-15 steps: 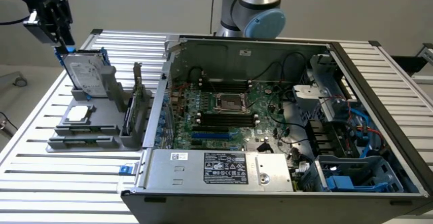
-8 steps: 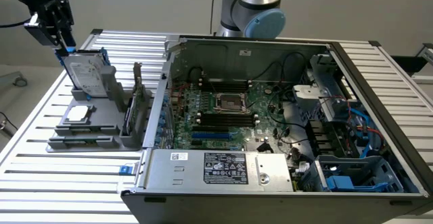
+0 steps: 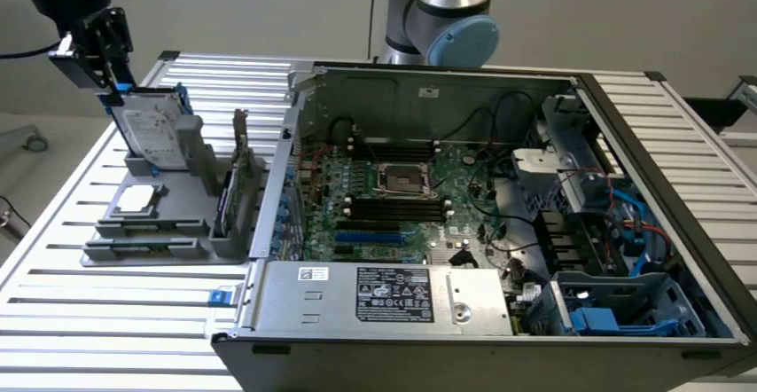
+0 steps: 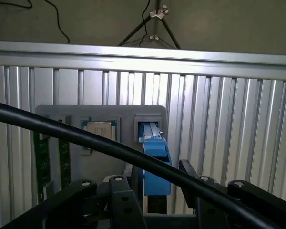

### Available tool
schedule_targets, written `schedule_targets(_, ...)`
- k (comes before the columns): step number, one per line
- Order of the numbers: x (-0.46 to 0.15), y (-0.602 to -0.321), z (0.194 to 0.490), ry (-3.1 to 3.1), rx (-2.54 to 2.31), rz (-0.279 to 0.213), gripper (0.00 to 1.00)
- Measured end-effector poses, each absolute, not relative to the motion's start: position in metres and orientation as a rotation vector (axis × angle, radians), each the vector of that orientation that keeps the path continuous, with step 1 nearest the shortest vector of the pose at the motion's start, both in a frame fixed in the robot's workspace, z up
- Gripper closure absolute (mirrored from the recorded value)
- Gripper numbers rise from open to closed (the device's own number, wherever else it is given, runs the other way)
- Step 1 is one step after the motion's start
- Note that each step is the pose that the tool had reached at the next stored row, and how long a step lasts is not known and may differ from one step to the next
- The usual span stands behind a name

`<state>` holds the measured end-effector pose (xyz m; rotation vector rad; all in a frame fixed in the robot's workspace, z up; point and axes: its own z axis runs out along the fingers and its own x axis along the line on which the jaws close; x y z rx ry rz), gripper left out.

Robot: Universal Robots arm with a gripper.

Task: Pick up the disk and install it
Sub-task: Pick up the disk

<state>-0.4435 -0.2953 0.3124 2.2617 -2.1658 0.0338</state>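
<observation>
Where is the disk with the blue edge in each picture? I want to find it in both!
Exterior view: the disk stands upright in the grey holder at the exterior view's left, right under the pincer.
Wrist view: the disk is seen edge-on, its blue frame rising from the same holder.
Shared landmark: the square chip lying in the holder beside the disk.

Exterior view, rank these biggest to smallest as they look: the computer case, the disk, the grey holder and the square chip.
1. computer case
2. grey holder
3. disk
4. square chip
The gaps are clear, with no close calls.
</observation>
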Motion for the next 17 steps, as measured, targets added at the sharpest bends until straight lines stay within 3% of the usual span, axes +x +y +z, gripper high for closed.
schedule_targets(17, -0.444, -0.295, 0.292, -2.166, 2.262, 0.034, 0.49)
